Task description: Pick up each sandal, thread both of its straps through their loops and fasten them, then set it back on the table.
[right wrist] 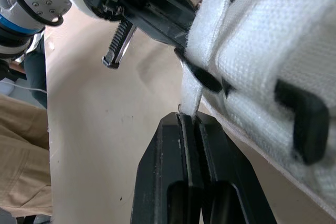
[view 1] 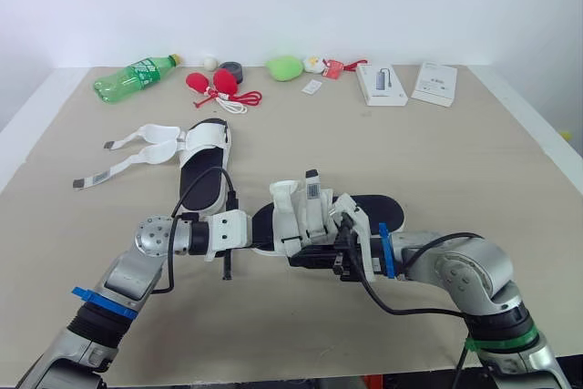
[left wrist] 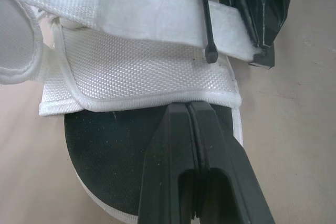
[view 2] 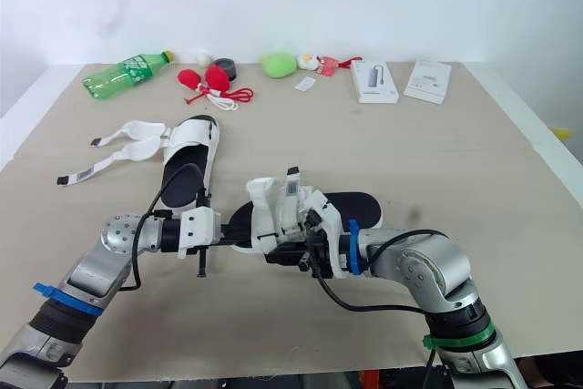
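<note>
The near sandal (view 1: 296, 211) is being kept at the middle of the table (view 1: 455, 161), close to the front edge, between the two arms, with its length running across from the robot's left to its right. A black footbed is being shown, edged by a white rim, and the upper is being formed by broad bands of white woven webbing with black plastic loops set into them. One strap end bearing a small printed label (view 1: 312, 190) is being stood upright above the upper. Whether the sole is being lifted clear of the table cannot be told.

The left gripper (left wrist: 188, 107) is being held with its fingers pressed together, their tips being set against the white bound edge of the webbing over the black footbed; nothing is being seen between them. The right gripper (right wrist: 189, 119) is being closed on a white strap (right wrist: 202, 51), the thin band being pinched flat between the two black fingers just below a black loop.

The far sandal (view 1: 208, 138) is being left flat on the table behind and to the left, its near end right beside the left gripper, its two straps (view 1: 137, 148) being spread open to its left side.

Along the back edge a green bottle (view 1: 132, 77), a green soft toy (view 1: 284, 67) and two white boxes (view 1: 381, 84) are being kept
</note>
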